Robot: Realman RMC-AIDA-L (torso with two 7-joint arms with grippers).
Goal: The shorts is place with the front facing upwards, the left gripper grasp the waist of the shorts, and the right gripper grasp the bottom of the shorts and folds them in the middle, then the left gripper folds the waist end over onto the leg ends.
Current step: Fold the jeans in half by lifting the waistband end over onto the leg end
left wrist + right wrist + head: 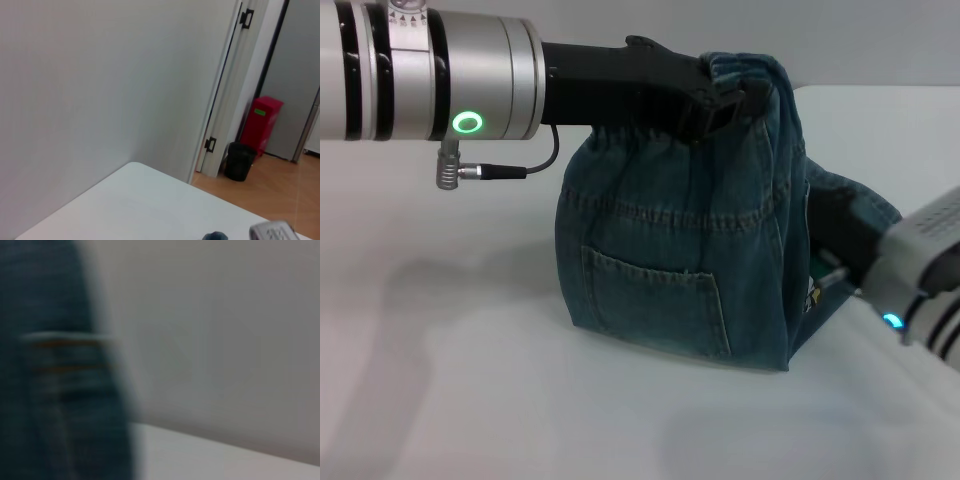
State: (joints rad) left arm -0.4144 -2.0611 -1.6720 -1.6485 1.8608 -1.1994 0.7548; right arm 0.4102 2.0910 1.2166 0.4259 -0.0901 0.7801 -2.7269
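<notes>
The white table (470,380) takes up most of what I can see, and the denim shorts (670,270) stand on it toward its far right side, lifted by the waist so the cloth hangs like a little tent with its lower edge resting on the tabletop. A back pocket (655,300) faces me (so it is the rear of the garment showing on this side). Denim like this looks soft but fairly weighty; I would judge it drapes and sags rather than holding a crease, so the gathered waistband and the leg hems are the sensible places to grip, being thicker and less likely to slip.

The left arm reaches in level, high above the table, and the left gripper (715,105) is clenched on the bunched waistband at the top of the shorts. The right gripper (835,265) comes up from the table's near right corner and is tucked behind the hanging cloth; whether its fingers are closed on the leg end I cannot tell.
</notes>
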